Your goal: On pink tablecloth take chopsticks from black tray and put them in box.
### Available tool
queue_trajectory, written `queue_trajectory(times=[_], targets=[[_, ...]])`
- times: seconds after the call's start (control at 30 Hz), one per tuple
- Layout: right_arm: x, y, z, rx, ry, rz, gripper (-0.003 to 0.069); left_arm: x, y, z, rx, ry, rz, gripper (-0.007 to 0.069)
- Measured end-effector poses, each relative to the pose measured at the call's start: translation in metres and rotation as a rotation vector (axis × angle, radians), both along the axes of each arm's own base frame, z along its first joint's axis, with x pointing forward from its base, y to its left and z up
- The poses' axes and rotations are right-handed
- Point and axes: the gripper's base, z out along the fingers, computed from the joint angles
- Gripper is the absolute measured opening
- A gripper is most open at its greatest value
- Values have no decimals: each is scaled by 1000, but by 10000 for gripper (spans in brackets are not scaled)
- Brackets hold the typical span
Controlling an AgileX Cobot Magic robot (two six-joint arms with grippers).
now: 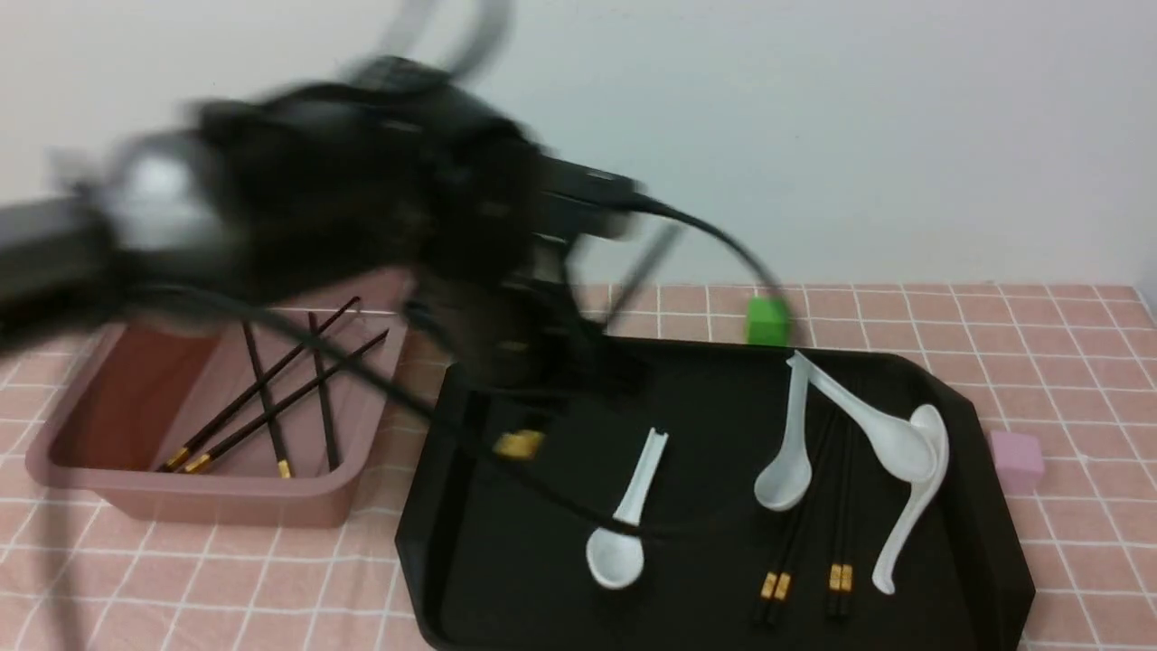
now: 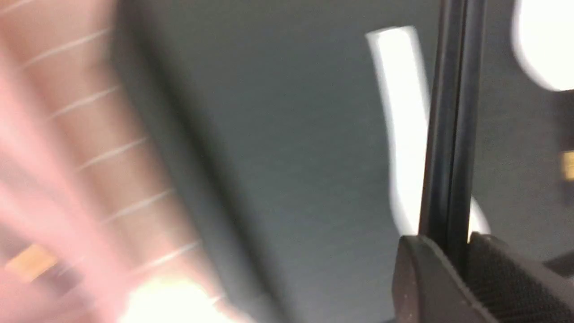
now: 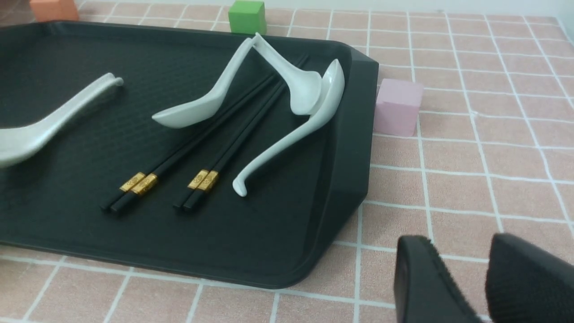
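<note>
Blur is seen across the left arm (image 1: pixel 298 190), which fills the upper left of the front view. The left fingers (image 2: pixel 421 273) are clenched on the gripped chopsticks (image 2: pixel 450 134), a pair of black sticks held side by side between them. Behind the pair, the floor of the black tray (image 1: pixel 985 506) is seen. Whether the pair touches the tray cannot be told. The right fingers (image 3: pixel 421 278) are parted, with nothing held between them. They are positioned over the pink tablecloth (image 1: pixel 1067 362), just off a cut corner of the tray.

The tray is placed at the lower centre and right of the front view, on the cloth-covered counter. A lone spoon (image 1: pixel 624 515) is laid near its middle. Two pairs, the tray chopsticks (image 1: pixel 813 551), are laid in its right half with gold bands toward the lower edge of the frame. Their thin ends are among three spoons (image 1: pixel 868 416).

The box (image 1: pixel 226 506) is set at the left, just beside the tray. Four boxed chopsticks (image 1: pixel 271 398) are crossed inside it, gold ends toward its near wall. A green cube (image 1: pixel 768 321) is placed beyond the tray, and a pink cube (image 1: pixel 1017 457) just beside its right rim.
</note>
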Motion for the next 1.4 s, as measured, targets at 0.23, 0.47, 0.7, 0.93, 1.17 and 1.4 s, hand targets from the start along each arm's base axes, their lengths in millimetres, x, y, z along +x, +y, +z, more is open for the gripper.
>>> queue_trajectory(times=[0.23,0.47,0.7,0.93,1.17,1.4], targets=[[0,0,0,0,0,0,240,30,120,-8,35,-29,308,111],[0,0,0,0,0,0,240,53,140,-25,30,-79,351,111],[0,0,0,0,0,0,240,70,141,-54,98,-72,314,119],[0,0,0,0,0,0,240,72,141,-44,75,-145,325,329],[0,0,0,0,0,0,240,30,148,25,-48,-271,420,351],[0,0,0,0,0,0,240,-73,162,72,-241,-511,444,14]])
